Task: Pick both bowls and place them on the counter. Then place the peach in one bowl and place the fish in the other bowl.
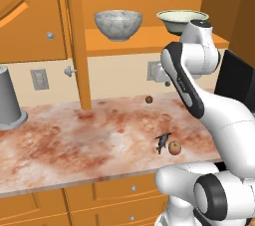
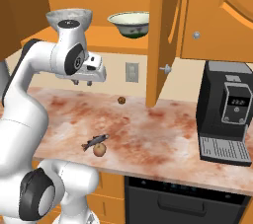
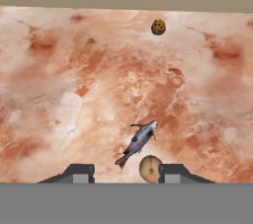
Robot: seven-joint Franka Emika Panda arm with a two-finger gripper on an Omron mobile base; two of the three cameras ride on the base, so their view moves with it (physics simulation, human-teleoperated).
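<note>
The deep grey-white marbled stone-look bowl (image 1: 118, 24) and the wider pale green-cream bowl with a darker rim (image 1: 181, 20) are both sitting on the orange wooden shelf (image 1: 149, 38), above the reddish-brown mottled marble-look counter (image 1: 74, 135). Lifting either out risks clipping the shelf edge or tipping a smooth, curved rim from a thin pinch. The slender dark grey fish (image 3: 138, 141) is lying just beside the small orange-red peach (image 3: 149, 168), so grabbing one could nudge the other. The gripper (image 3: 123, 172) is hanging above them, fingers partly spread, holding nothing.
</note>
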